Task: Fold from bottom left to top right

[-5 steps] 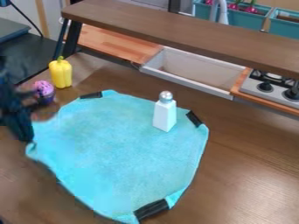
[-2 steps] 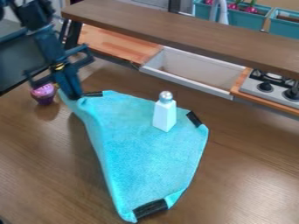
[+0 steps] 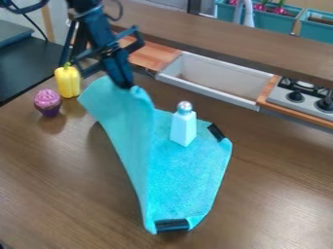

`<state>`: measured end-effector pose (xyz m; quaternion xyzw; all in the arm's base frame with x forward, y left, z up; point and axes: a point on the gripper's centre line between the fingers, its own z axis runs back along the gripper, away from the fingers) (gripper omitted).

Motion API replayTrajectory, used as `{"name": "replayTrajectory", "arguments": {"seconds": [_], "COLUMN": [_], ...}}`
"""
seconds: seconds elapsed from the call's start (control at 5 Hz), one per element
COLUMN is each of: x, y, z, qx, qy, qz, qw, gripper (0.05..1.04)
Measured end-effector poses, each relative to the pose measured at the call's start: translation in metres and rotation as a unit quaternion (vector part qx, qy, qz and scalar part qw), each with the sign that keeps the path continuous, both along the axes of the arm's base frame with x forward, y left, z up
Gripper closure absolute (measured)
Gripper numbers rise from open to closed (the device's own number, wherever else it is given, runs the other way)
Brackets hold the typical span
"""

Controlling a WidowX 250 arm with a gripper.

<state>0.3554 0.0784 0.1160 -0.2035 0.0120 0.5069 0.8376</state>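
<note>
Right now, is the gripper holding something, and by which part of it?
Yes, the gripper holds the turquoise cloth at its lifted edge, near the top, to the left of the white bottle.

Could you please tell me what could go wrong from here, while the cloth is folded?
The bottle stands on the cloth, close beside the raised part, so the fold could knock it over. The hand grips the cloth only near its upper edge, so it might slip out.
</note>
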Motion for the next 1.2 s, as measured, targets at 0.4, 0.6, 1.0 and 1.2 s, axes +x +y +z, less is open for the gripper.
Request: {"name": "replayTrajectory", "arguments": {"seconds": [0.4,0.6,1.0,1.2], "x": [0.041,0.056,0.084,0.098], "y": [-0.031,-0.04,-0.062,-0.071], "z": [-0.003,-0.004,-0.003,-0.008], "qx": [-0.005,-0.003,-0.007,-0.004], "qy": [0.016,0.02,0.032,0.025], "qz": [0.005,0.006,0.004,0.001], "qw": [0.9998,0.9998,0.9995,0.9997], "gripper": [1.032,1.032,1.032,1.032]}}
